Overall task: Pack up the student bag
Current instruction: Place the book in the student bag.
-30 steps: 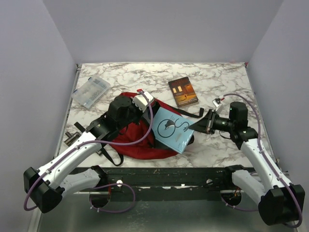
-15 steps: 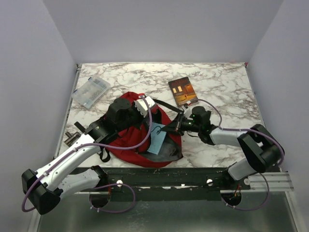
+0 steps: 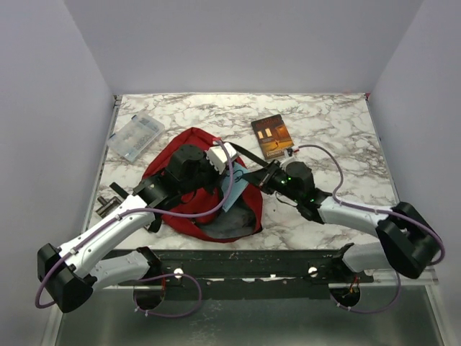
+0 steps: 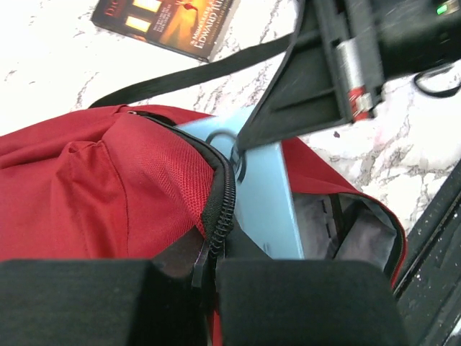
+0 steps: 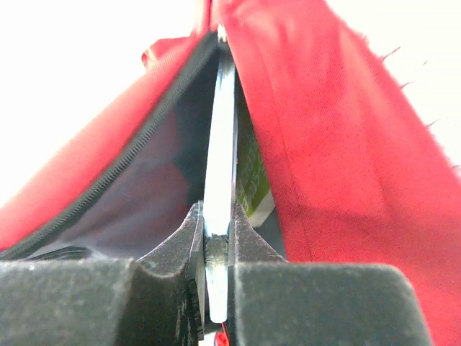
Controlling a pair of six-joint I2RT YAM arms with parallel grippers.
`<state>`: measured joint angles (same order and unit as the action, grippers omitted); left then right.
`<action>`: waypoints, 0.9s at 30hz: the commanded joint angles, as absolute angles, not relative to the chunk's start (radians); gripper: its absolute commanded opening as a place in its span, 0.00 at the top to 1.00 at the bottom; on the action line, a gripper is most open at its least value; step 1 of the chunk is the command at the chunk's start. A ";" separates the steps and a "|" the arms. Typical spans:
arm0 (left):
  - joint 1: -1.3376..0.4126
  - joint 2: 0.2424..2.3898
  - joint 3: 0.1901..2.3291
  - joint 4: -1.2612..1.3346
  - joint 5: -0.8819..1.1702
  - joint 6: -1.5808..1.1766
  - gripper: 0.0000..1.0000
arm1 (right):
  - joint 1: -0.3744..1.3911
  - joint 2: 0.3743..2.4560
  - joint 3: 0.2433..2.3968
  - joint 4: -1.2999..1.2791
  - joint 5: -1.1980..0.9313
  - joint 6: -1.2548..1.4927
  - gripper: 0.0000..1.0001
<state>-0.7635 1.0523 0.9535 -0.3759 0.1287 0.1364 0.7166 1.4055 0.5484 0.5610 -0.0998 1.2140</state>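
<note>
Left wrist: student bag (image 4: 94,180) rim pinched in L hand (image 4: 207,270).

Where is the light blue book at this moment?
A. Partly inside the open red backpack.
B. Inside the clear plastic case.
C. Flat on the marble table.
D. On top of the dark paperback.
A: the right claw pinches the light blue book, whose far edge sits between the zipper edges of the red backpack.

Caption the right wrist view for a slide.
Right gripper holds a light-blue book edge-on in the open student bag.
</note>
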 commanded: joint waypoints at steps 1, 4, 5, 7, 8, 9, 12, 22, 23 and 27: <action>-0.769 0.994 1.002 -0.305 0.084 0.106 1.00 | 0.676 1.261 0.520 0.453 0.031 1.154 1.00; -0.766 0.983 1.014 -0.312 0.133 0.103 1.00 | 0.679 1.255 0.516 0.508 -0.017 1.169 1.00; -0.765 0.984 1.029 -0.317 0.151 0.096 1.00 | 0.692 1.275 0.518 0.549 -0.036 1.197 1.00; -0.766 0.997 1.072 -0.332 0.193 0.064 1.00 | 0.738 1.336 0.537 0.636 -0.036 1.219 1.00; -0.765 1.007 1.105 -0.346 0.228 0.046 1.00 | 0.758 1.364 0.550 0.675 -0.035 1.224 1.00; -0.769 1.024 1.136 -0.361 0.254 0.035 1.00 | 0.779 1.394 0.561 0.720 -0.037 1.235 1.00; -0.798 1.064 1.216 -0.407 0.266 0.011 1.00 | 0.837 1.452 0.560 0.832 0.045 1.288 1.00; -0.848 1.117 1.237 -0.431 0.227 0.052 1.00 | 0.871 1.639 0.515 0.961 0.159 1.313 0.99; -0.848 1.116 1.223 -0.431 0.204 0.063 1.00 | 0.870 1.627 0.512 0.917 0.155 1.296 0.93; -0.847 1.108 1.178 -0.431 0.119 0.105 1.00 | 0.870 1.539 0.557 0.644 0.082 1.174 0.59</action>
<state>-0.8402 1.1316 1.2034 -0.5091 0.1883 0.0570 0.8696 1.6180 0.5182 0.8150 0.0738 1.2793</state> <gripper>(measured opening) 0.011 0.344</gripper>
